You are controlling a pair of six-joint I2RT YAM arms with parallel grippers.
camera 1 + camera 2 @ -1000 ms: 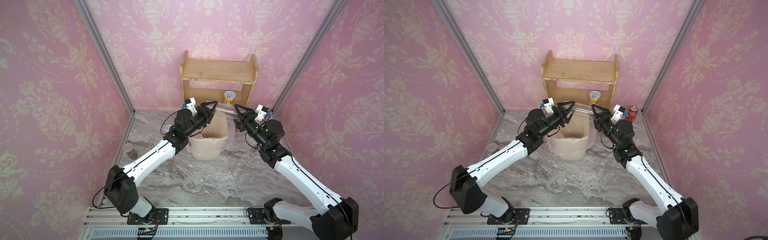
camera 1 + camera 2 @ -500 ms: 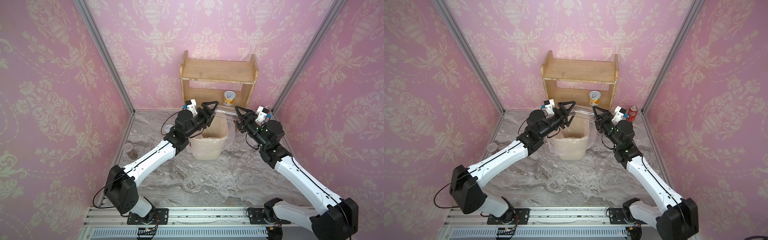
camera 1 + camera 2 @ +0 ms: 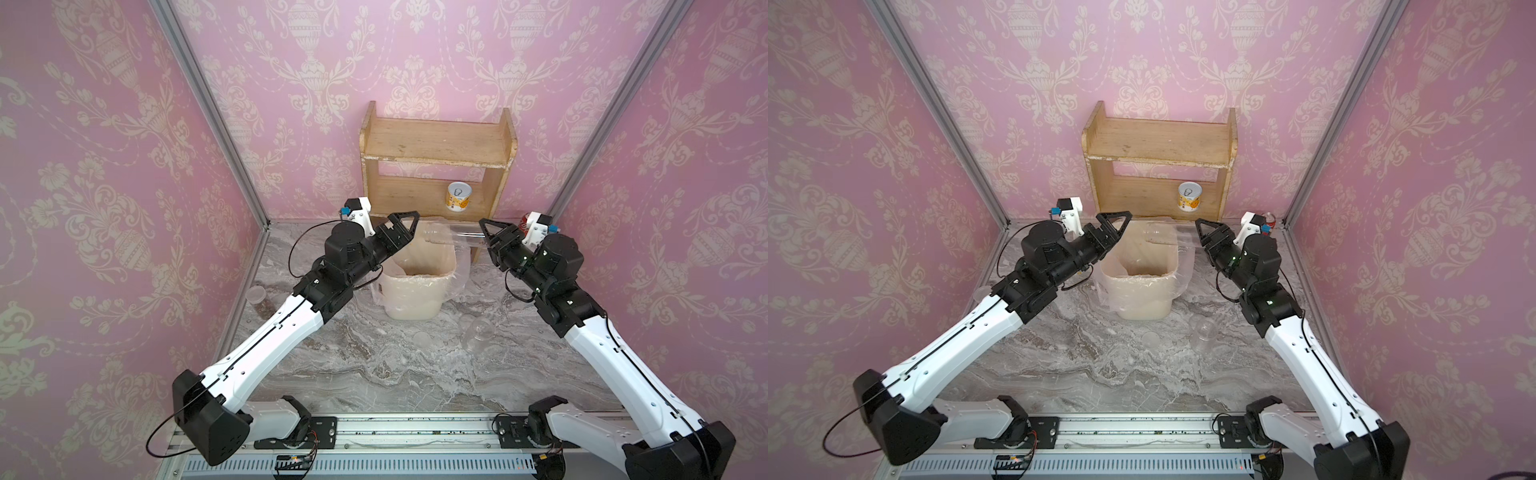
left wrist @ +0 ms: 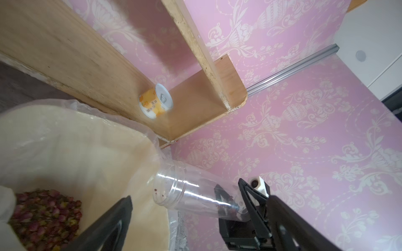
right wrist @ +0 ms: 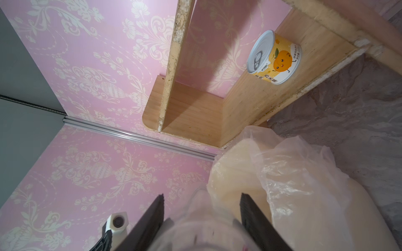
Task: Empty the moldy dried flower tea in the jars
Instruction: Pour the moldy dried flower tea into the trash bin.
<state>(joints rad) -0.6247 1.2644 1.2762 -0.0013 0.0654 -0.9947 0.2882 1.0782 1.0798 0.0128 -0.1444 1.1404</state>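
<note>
Jar point(image 4: 191, 193) clear, nearly empty, few red crumbs inside, sideways above bin point(image 3: 415, 307); right gripper point(image 5: 202, 195) clamps its base, left gripper point(image 3: 406, 226) jaws wide apart.

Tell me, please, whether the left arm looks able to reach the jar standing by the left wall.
Probably yes: the left gripper is open and empty, and the jar stands unobstructed beside that arm.

The jar point(image 4: 187, 191) is clear glossy plastic; the shelf point(image 3: 436, 143) matt, rough-edged wood; the tabletop point(image 3: 395, 374) smooth grey marble-look; the bin liner point(image 5: 293, 173) crinkled film.
</note>
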